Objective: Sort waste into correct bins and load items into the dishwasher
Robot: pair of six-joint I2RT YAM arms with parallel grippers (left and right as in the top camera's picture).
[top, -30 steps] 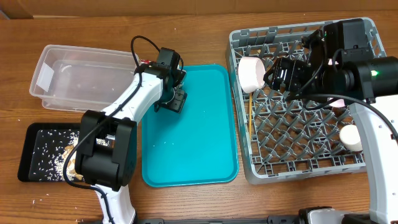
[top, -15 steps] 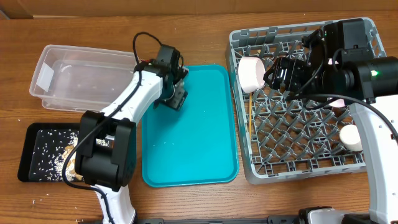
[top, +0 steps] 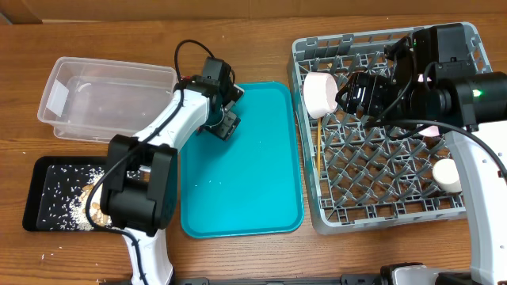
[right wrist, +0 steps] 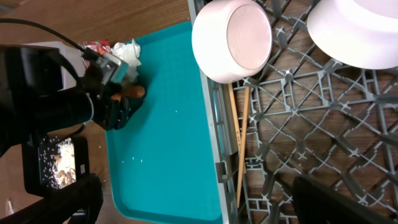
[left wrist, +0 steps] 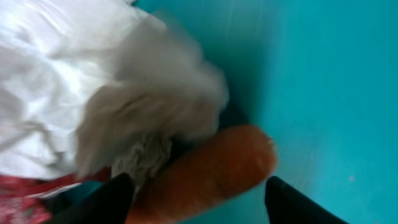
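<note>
Left gripper stands spread astride the small orange carrot piece, crumpled white paper just beyond, seemingly lining up a pinch.

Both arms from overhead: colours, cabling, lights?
The left arm has white links, black joint housings, a black cable looped at the wrist and a black left gripper. The right arm matches, with a black right gripper and a green light on one housing.

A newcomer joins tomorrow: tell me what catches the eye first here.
The bright teal tray mid-table stands out, the left pincer astride an orange carrot piece beside crumpled white paper in its far left corner. Right of it, a grey dish rack holds a white bowl on its side.
</note>
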